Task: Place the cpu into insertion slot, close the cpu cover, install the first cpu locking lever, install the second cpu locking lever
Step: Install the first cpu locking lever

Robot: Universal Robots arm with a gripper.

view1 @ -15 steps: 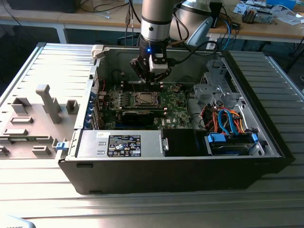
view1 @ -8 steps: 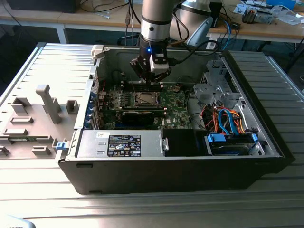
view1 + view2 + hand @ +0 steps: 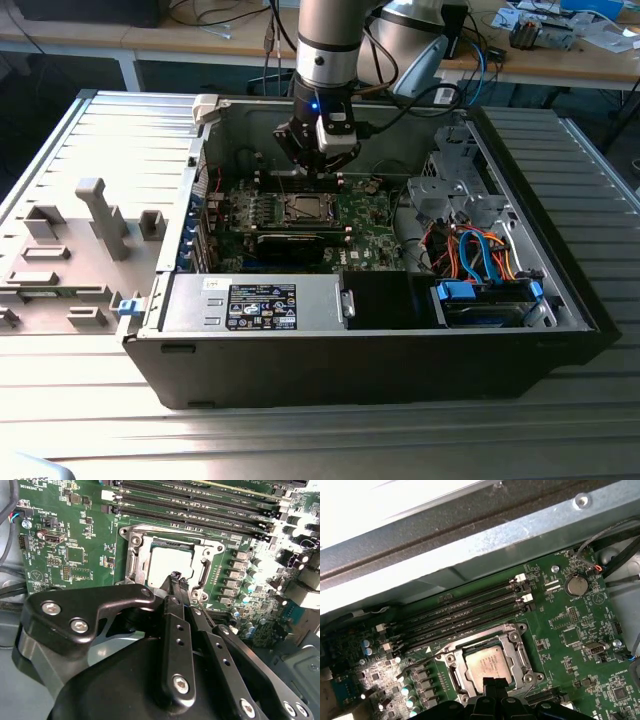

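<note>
Cpu [image 3: 167, 564] seated in insertion slot [image 3: 134, 560]; pincer [image 3: 176, 580] tips pinched together, empty, at slot edge. Risk: scraping cpu, snagging cpu cover [image 3: 206, 566].

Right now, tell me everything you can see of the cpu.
The cpu is a small flat square chip with a silvery-tan metal top bearing faint print. It lies flat in the insertion slot in the middle of the green motherboard, framed by the silver cpu cover, through whose open window it shows. In both wrist views the black claw hangs just over its near edge, tips drawn close together; whether they touch it is unclear.
</note>
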